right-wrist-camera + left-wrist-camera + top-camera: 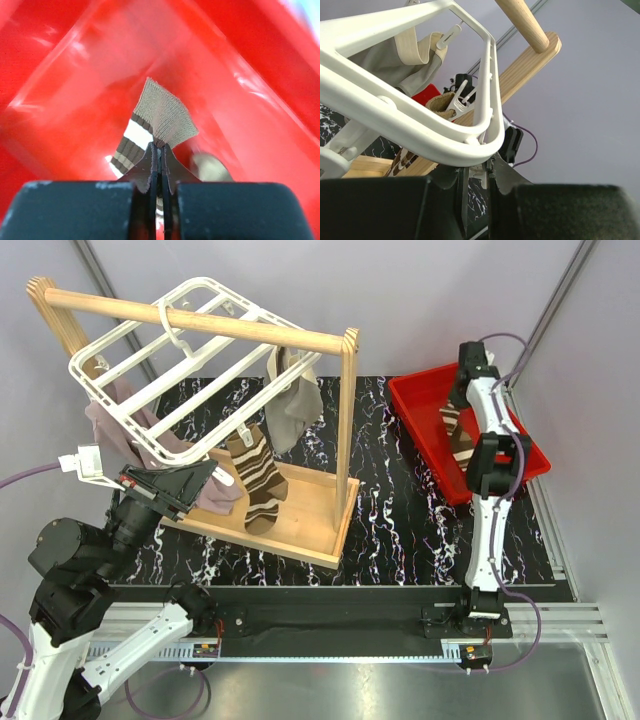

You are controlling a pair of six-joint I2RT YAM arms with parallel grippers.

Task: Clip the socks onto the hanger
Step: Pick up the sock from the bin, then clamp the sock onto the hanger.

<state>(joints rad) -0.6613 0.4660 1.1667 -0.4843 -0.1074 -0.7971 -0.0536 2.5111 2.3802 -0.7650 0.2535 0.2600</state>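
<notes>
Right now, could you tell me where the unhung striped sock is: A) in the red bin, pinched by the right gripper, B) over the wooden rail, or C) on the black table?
A: the right gripper is shut on the sock inside the red bin.

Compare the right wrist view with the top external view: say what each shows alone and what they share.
Right wrist only: a close-up of the right gripper shut on the tan cuff of the binned sock.

Top external only: the white hanger hooked on the wooden rail stand, a second striped sock clipped under it, a grey-beige cloth hanging beside it, and the left gripper at the hanger's near corner.

Both: the red bin with that binned sock lying inside it.
</notes>
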